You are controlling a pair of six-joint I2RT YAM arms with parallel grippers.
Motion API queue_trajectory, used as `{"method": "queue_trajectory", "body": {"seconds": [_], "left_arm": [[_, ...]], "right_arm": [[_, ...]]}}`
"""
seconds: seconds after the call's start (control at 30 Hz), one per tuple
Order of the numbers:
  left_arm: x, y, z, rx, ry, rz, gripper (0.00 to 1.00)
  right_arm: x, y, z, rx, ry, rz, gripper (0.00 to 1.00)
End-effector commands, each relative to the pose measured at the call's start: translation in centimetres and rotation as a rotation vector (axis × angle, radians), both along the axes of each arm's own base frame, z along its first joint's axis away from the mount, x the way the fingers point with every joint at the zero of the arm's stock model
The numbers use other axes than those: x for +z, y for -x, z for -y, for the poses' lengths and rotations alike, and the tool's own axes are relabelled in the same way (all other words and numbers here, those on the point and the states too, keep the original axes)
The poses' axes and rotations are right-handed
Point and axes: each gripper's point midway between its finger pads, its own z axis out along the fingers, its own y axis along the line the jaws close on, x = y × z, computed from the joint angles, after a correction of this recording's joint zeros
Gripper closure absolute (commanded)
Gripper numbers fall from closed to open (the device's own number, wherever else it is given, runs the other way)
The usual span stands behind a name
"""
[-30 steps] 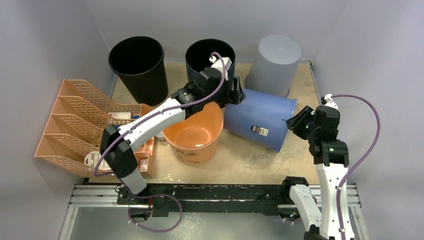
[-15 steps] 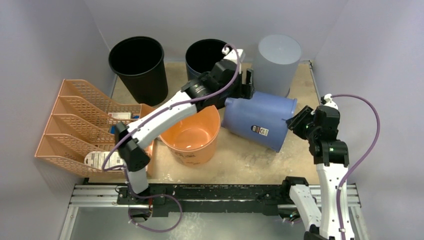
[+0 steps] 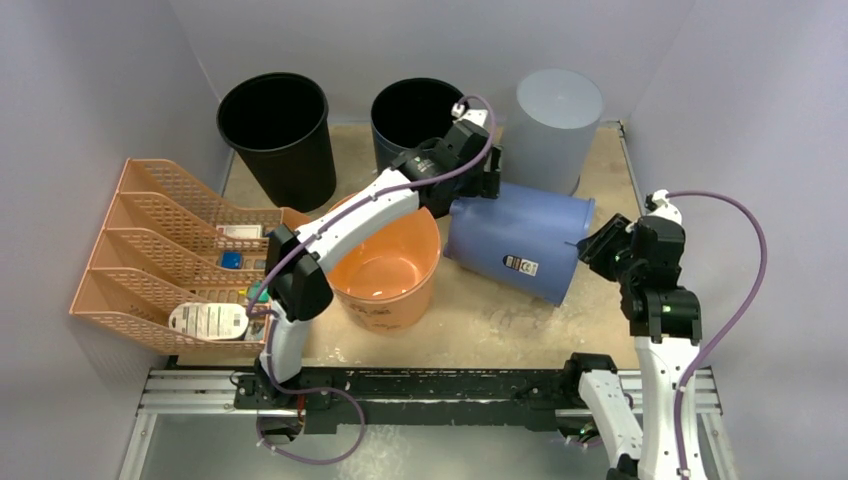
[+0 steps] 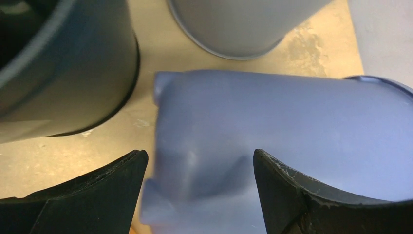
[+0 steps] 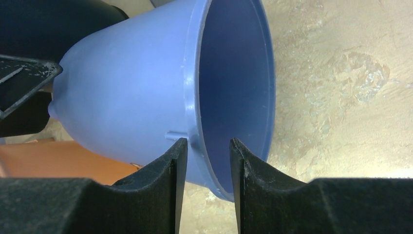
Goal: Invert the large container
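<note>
The large blue container (image 3: pixel 515 235) lies on its side on the tan table, with its open mouth facing right and its base next to the orange bucket. My left gripper (image 3: pixel 488 185) is open, with its jaws wide apart over the container's base end (image 4: pixel 219 146); its fingertips straddle that end (image 4: pixel 199 153). My right gripper (image 3: pixel 592 243) is part open around the container's rim at the mouth. In the right wrist view, one finger is outside the wall and one inside (image 5: pixel 208 141). The blue wall and the dark inside (image 5: pixel 234 73) show there.
An orange bucket (image 3: pixel 385 265) stands upright to the left of the blue container. A black bin (image 3: pixel 275 110) and a dark bin (image 3: pixel 415 105) stand at the back. An upturned grey bin (image 3: pixel 555 115) stands just behind the container. An orange file rack (image 3: pixel 160 240) is on the left.
My left arm moved slightly right and down, over the container's base. The container's base shifted slightly. My right gripper stayed around the rim.
</note>
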Motion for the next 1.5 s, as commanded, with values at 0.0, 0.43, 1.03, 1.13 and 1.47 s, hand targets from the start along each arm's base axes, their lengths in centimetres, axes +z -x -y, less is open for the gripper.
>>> {"method": "queue_trajectory", "body": {"seconds": [0.0,0.43,1.03,1.13,1.47], "left_arm": [[3.1,-0.5,-1.6,-0.024,0.076,0.026,0.2],[1.4,1.3,-0.9,-0.08,0.13,-0.029,0.2],[1.7,2.1,0.7,-0.154,0.189,-0.055,0.2],[3.0,2.0,0.3,-0.15,0.181,-0.031,0.2],[2.7,2.8,-2.1,-0.115,0.153,-0.093,0.2]], "right_arm": [[3.1,-0.8,0.1,0.015,0.025,0.091,0.59],[3.4,-3.2,0.6,0.023,0.059,0.074,0.59],[0.8,-1.7,1.9,-0.053,0.08,-0.021,0.99],[0.7,-1.4,2.2,-0.072,0.089,-0.036,1.0],[0.4,-1.1,3.1,-0.122,0.11,-0.065,1.0]]}}
